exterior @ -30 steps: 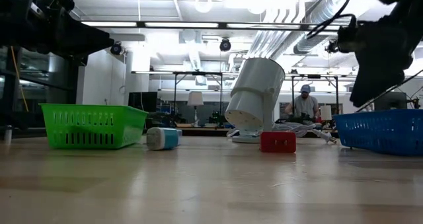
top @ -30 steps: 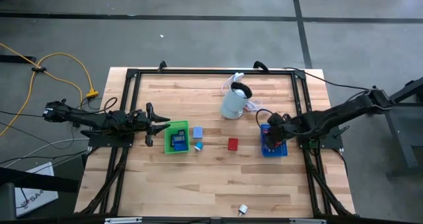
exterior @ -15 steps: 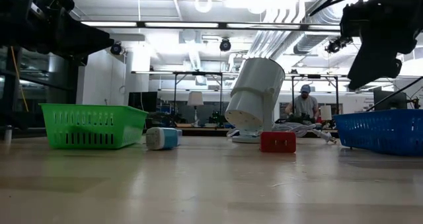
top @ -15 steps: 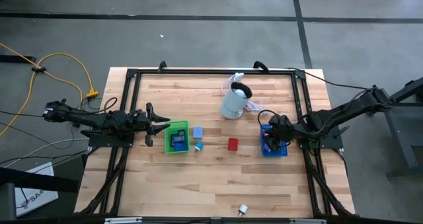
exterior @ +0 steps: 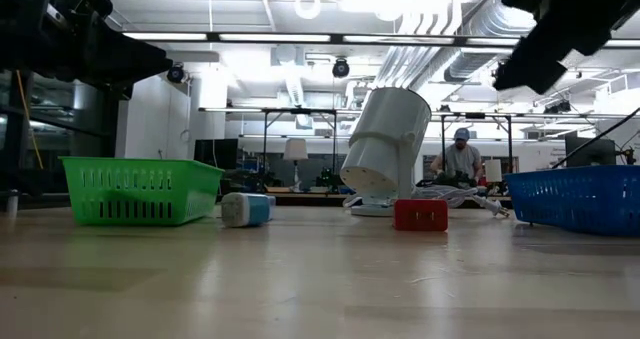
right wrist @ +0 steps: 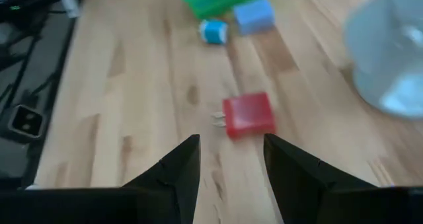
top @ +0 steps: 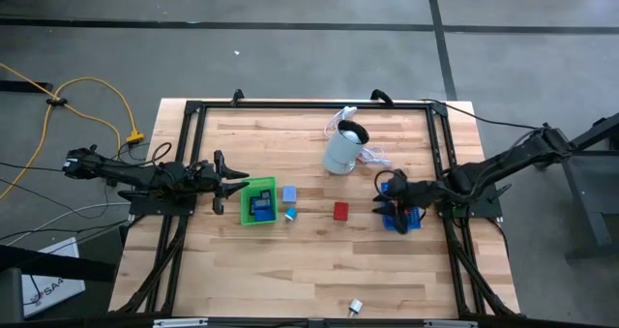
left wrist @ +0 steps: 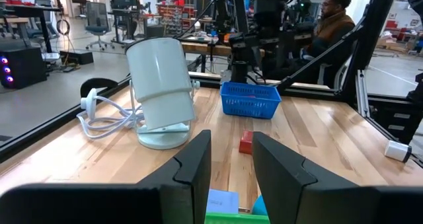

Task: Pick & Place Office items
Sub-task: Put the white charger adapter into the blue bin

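Spanning the high view, the tabletop (top: 319, 260) carries a pale cylindrical appliance (top: 344, 150) at about 12 o'clock of its middle, a green tray (top: 244, 204) toward 9 o'clock and a blue tray (top: 408, 223) toward 3 o'clock. The right tool (top: 385, 204) hangs over the blue tray's inner edge, its fingers parted and empty in the right wrist view (right wrist: 228, 164). The left tool (top: 237, 185) waits at the green tray's outer side, fingers also apart (left wrist: 231, 164), nothing between them.

Nearest loose piece is the red block (top: 340, 211): it lies at roughly 9 o'clock from the right tool, near but not touching, and well apart from the left tool, so the right arm looks the better placed. In the right wrist view the red block (right wrist: 248, 114) sits straight ahead between the finger lines, squarish, with two small metal prongs on one side, so likely a plug-type charger; no clear long axis.

Farther toward 9 o'clock, beside the green tray, rest a pale blue block (top: 288, 193) and a small teal and white piece (top: 289, 213). A small white piece (top: 355, 308) lies alone near the tabletop's 6 o'clock edge.
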`<state>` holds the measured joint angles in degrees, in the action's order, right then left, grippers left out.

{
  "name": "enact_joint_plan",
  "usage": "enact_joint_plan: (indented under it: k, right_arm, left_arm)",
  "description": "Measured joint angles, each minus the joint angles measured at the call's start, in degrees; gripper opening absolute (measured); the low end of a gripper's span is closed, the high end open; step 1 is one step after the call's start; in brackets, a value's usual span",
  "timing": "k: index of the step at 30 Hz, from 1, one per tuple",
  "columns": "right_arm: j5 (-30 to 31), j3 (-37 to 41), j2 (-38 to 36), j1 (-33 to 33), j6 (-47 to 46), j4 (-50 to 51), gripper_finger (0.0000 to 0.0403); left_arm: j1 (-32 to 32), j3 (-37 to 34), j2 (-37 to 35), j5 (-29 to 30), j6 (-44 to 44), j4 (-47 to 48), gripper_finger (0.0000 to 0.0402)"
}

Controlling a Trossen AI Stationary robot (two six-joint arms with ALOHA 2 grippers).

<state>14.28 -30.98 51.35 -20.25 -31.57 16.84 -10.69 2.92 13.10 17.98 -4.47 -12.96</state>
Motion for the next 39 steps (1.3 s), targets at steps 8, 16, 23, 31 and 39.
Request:
enact_joint_plan:
  k: [8, 16, 23, 31, 39]
  right_arm:
    - [-7.59, 0.02, 3.91, -0.02, 14.39, -13.02, 0.0153]
    - [-18.54, 0.02, 7.05, -0.07, 31.29, -22.73, 0.0153]
    - [-24.62, 0.02, 9.09, -0.31, 36.34, -27.47, 0.0153]
    - [-25.07, 0.02, 9.69, -2.36, 36.39, -28.52, 0.0153]
    - [-19.95, 0.02, 9.97, -4.69, 36.04, -30.46, 0.0153]
  left_arm:
    - [0.00, 0.00, 0.00, 0.00, -0.01, -0.01, 0.0103]
    - [-0.01, 0.00, 0.00, 0.00, 0.00, 0.01, 0.0103]
    - [0.00, 0.00, 0.00, 0.00, 0.00, -0.01, 0.0103]
    - [-0.01, 0.00, 0.00, 0.00, 0.00, 0.01, 0.0103]
    - [0.00, 0.00, 0.00, 0.00, 0.00, -0.01, 0.0103]
